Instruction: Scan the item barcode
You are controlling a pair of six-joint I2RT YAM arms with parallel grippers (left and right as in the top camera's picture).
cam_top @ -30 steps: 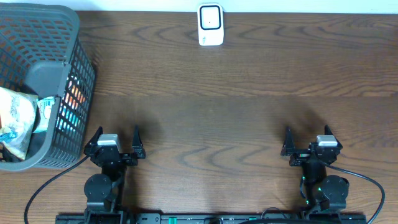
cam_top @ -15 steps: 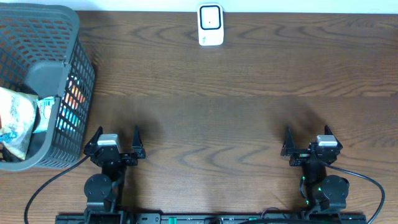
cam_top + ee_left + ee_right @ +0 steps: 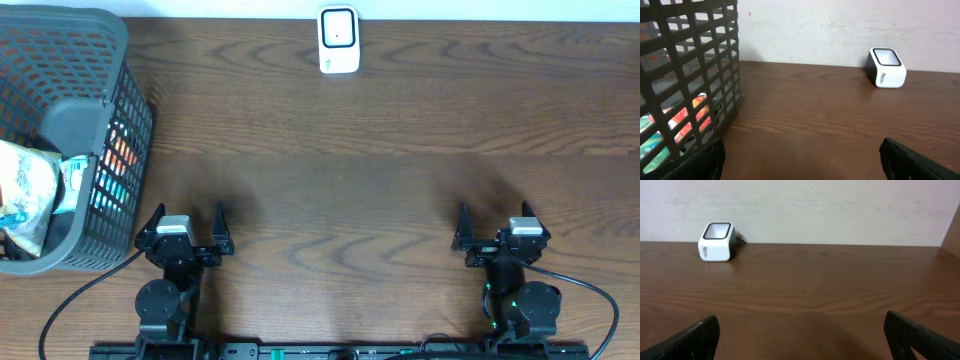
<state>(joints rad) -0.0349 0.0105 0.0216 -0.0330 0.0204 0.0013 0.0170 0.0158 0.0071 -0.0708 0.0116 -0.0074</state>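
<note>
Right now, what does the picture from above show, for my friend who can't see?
A black left gripper and right gripper sit open and empty at the near edge of a dark brown wooden table. A grey plastic mesh basket holding colourful packets stands far left; a small white boxy scanner sits at the far edge.

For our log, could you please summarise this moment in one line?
left hand: open | right hand: open | items: in basket | scanner: untouched
</note>
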